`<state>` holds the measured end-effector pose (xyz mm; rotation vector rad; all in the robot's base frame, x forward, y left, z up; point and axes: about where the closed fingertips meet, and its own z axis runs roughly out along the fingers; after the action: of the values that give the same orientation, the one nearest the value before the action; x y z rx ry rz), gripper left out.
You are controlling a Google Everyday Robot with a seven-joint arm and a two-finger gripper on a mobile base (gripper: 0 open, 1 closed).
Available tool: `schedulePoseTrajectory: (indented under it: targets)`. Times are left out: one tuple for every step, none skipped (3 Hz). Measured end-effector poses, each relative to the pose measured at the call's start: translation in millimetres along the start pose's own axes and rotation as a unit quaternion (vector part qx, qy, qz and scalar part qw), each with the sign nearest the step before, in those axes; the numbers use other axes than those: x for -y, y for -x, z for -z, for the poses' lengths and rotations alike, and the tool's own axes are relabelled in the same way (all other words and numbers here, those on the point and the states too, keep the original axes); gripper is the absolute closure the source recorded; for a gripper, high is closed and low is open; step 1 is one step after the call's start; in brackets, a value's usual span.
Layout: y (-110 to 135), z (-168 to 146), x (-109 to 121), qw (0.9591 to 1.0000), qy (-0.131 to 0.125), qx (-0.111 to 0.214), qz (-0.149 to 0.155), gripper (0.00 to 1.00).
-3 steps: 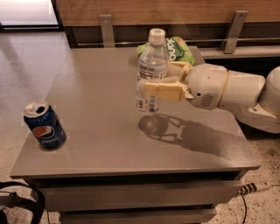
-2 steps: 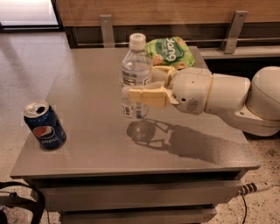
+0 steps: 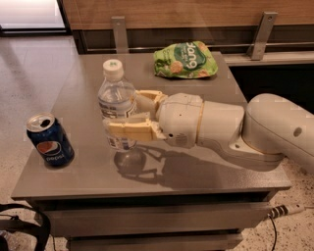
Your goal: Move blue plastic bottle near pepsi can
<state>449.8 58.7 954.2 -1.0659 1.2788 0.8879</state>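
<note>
Clamping the blue plastic bottle (image 3: 117,98) mid-label with the pincer (image 3: 122,115), over the middle of the counter (image 3: 82,100). Likely light, crushable, slippery.

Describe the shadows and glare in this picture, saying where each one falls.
Camera view: the gripper, shut on the blue plastic bottle, throws a dark shadow onto the table beneath them; a washed-out bright patch sits top left; the pepsi can gleams on top.
</note>
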Motion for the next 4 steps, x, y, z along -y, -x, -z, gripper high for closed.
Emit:
schedulePoseTrajectory:
  targets:
    - [-3.9,-13.8,-14.1,0.9999,0.009,0.001,0.014,1.00]
    - [-7.5,-23.7,-23.8,0.9994,0.020,-0.009,0.026,1.00]
    - [-17.7,-32.7,-29.3,0.9989,0.036,-0.022,0.022,1.00]
    - [-27.6,-38.7,-29.7,0.9985,0.046,-0.027,0.012,1.00]
